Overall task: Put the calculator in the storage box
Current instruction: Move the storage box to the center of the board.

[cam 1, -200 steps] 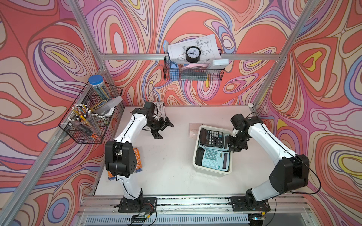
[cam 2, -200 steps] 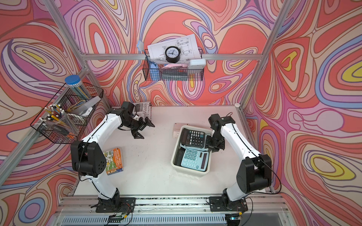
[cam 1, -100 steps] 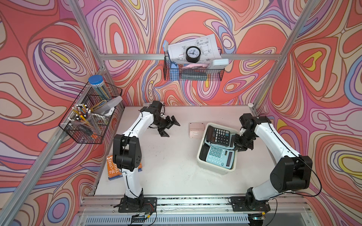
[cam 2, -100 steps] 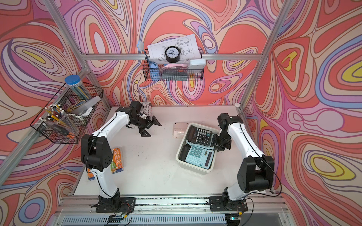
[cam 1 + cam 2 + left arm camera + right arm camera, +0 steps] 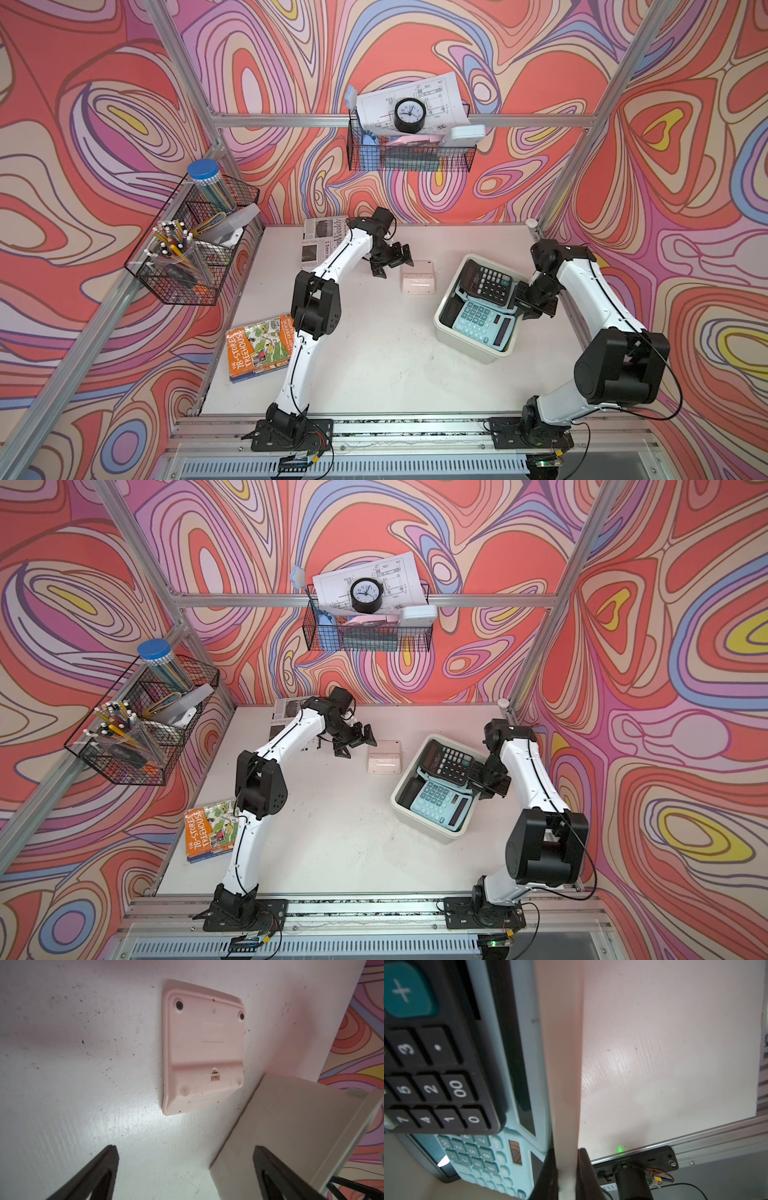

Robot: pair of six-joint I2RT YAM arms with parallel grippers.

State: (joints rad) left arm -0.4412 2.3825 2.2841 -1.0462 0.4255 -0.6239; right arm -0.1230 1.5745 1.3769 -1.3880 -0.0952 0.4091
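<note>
Swirled red, pink and purple walls [image 5: 83, 124] enclose a white table [image 5: 374, 365]. On the table is the cream storage box [image 5: 467, 351]. The wall of the box that faces the right arm is pinched by the right gripper [image 5: 566, 1167]; its jaws are pressed tight on the thin plastic, one finger inside the box and one outside. On the inner side of those jaws, a black calculator [image 5: 486, 282] leans over a light blue calculator [image 5: 482, 324] in the box. A pink calculator [image 5: 202, 1049] lies face down on the table outside the box, ahead of the left gripper [image 5: 185, 1148]. That gripper's jaws are spread wide and hold nothing. The pink calculator is apart from both fingertips, and the box's outer wall stands close beside one finger.
</note>
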